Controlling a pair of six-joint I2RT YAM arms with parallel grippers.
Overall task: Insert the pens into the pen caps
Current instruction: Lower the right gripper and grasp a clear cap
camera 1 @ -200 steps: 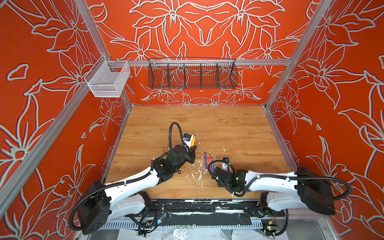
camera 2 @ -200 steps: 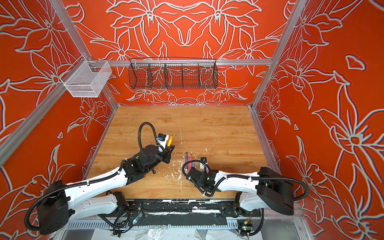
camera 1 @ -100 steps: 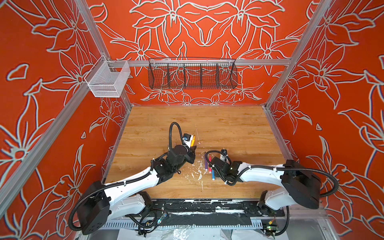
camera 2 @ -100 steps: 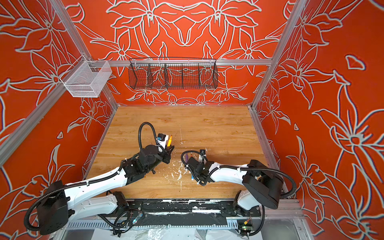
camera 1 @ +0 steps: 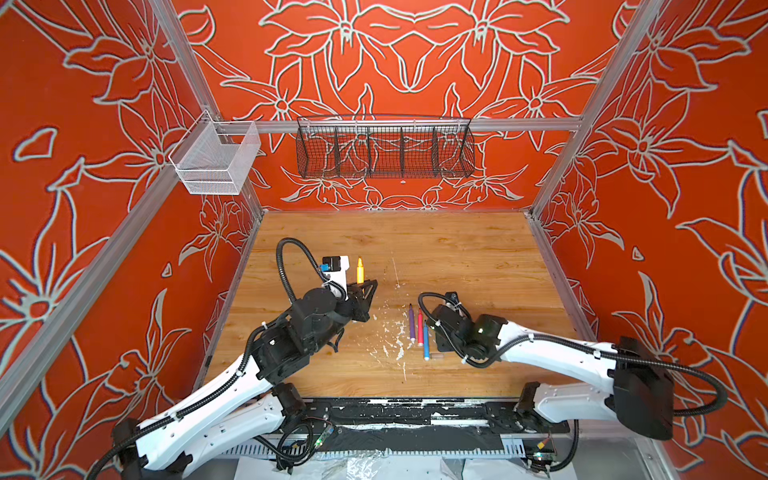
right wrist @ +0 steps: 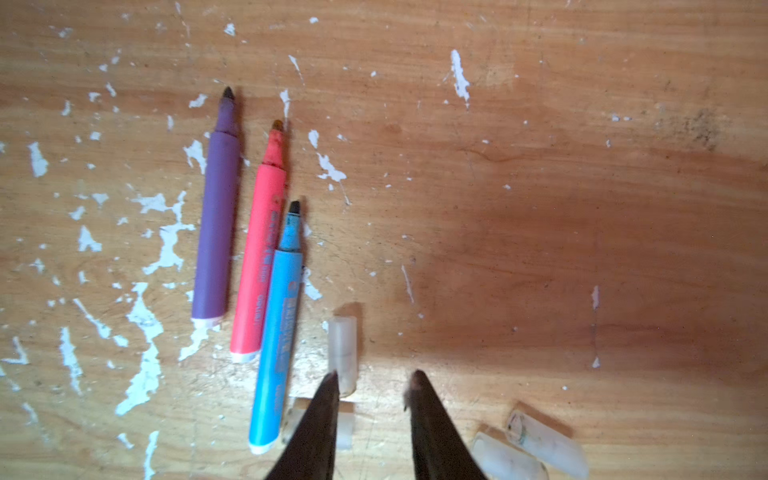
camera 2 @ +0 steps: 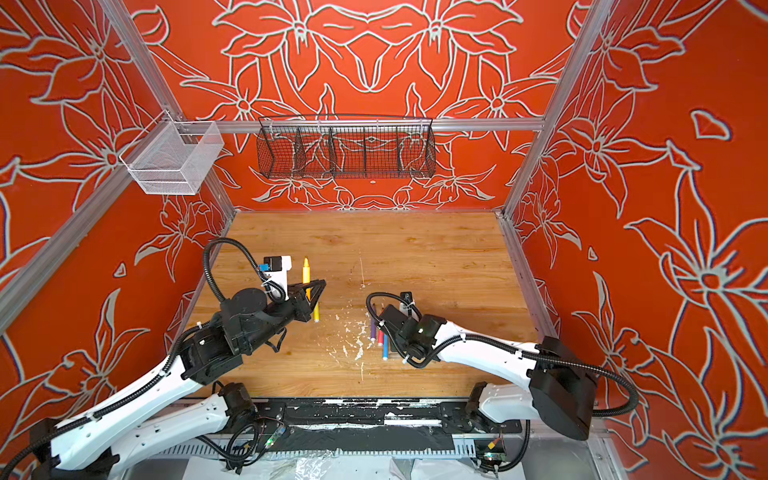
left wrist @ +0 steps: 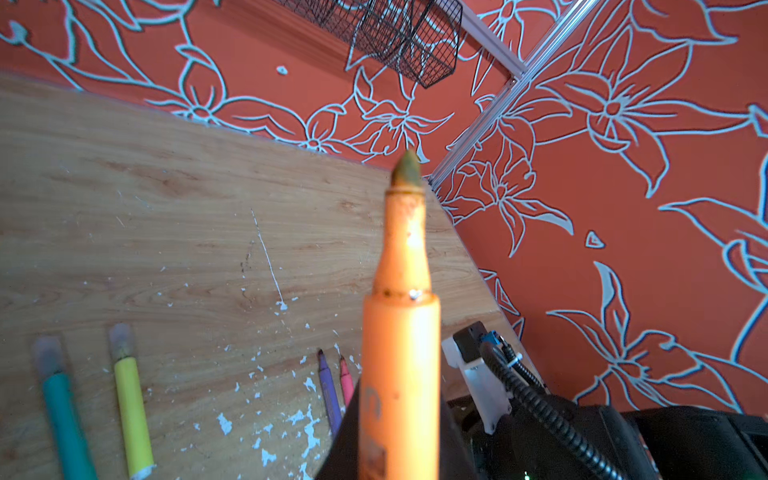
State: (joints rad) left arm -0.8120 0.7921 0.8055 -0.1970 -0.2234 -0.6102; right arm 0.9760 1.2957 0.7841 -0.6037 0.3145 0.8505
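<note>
orange pen [camera 1: 360,270] gripped in raised left pincer [camera 1: 365,286]; right pincer [right wrist: 374,376] low, parted.

Three pens lie side by side on the wooden table [right wrist: 540,208], tips pointing far. The purple pen [right wrist: 216,224] is on the left, the pink-red pen [right wrist: 259,257] in the middle, and the blue pen [right wrist: 278,332] on the right, a bit nearer. Small white paint flecks [right wrist: 166,245] dot the wood. The right gripper [right wrist: 374,374] has its fingers apart with bare wood between them. One clear cap [right wrist: 343,345] lies just right of the blue pen, at a fingertip. A second cap [right wrist: 347,428] hides partly under that finger. Further right lie two more caps [right wrist: 544,449].
</note>
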